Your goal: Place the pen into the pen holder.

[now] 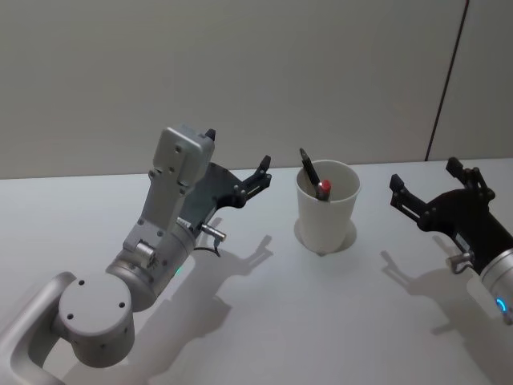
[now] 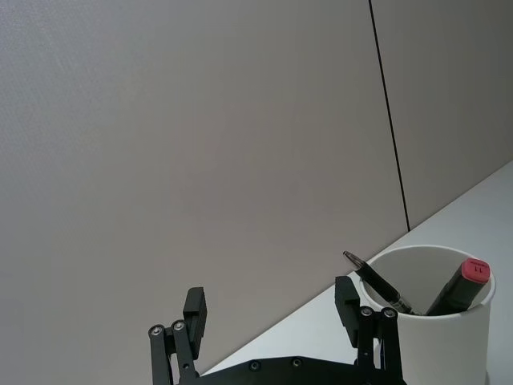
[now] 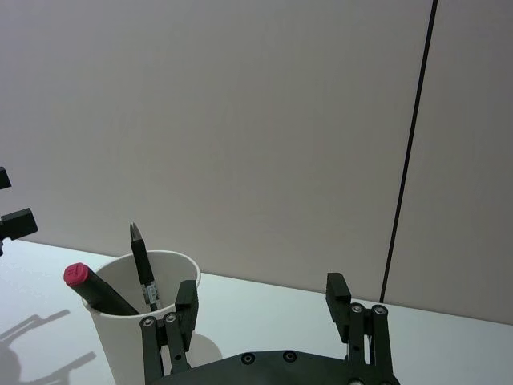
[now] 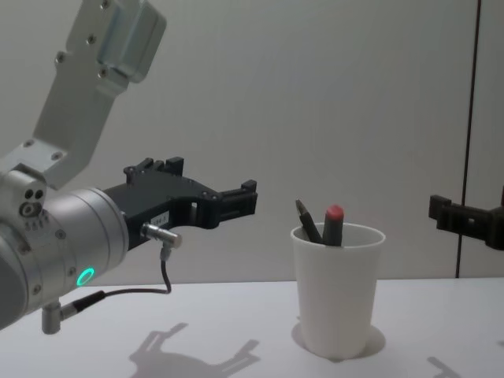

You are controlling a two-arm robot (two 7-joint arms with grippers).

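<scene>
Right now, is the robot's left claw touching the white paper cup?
Apart. The chest view shows bare wall between the open left gripper and the white paper cup.

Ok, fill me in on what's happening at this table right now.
Nothing is being held. The white pen holder stands upright on the table with a black pen and a red-capped marker leaning inside it. The left gripper hangs open in the air to the cup's left, the right gripper open to its right. Both are empty and clear of the cup, so the pen looks already placed.
</scene>
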